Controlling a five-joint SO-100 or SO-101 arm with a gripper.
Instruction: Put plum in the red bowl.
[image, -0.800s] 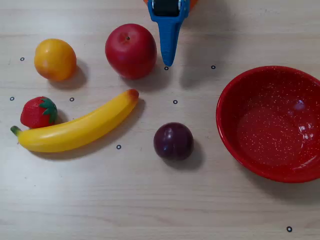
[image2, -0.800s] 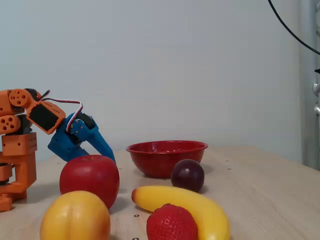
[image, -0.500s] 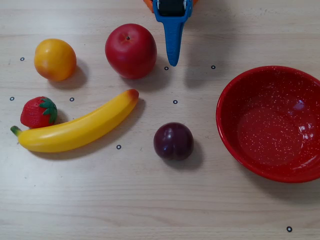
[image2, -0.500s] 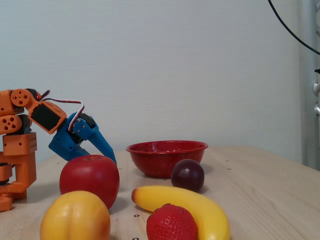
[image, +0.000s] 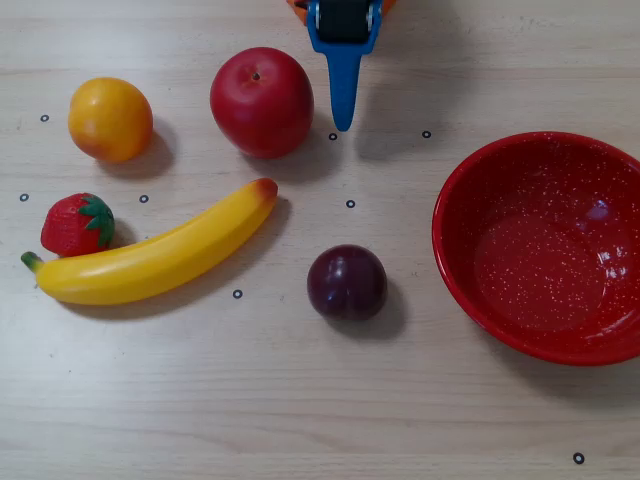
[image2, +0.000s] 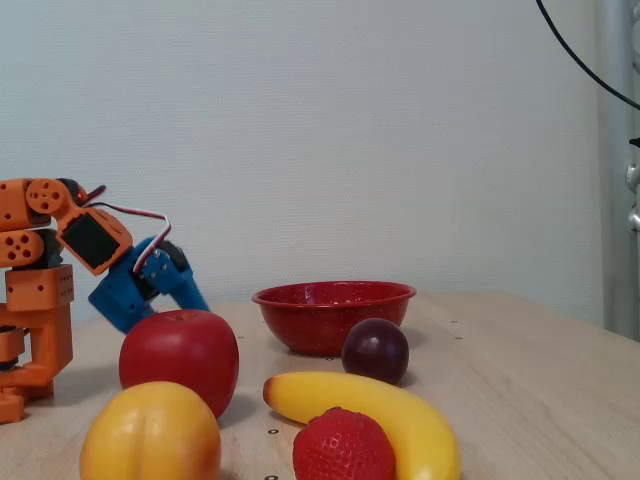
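The dark purple plum rests on the wooden table, just left of the red speckled bowl in the overhead view. Nothing lies in the bowl. My blue gripper hangs at the top centre, its fingers pressed together into one point and holding nothing. It is well above the plum in that view, close to the right side of the apple. From the fixed view, the plum sits in front of the bowl, and the gripper points down behind the apple.
A red apple, an orange, a strawberry and a banana lie to the left of the plum. The orange arm base stands at the far left of the fixed view.
The gripper has drawn back slightly toward the arm base and tipped lower behind the apple. The fruits and the bowl have not moved.
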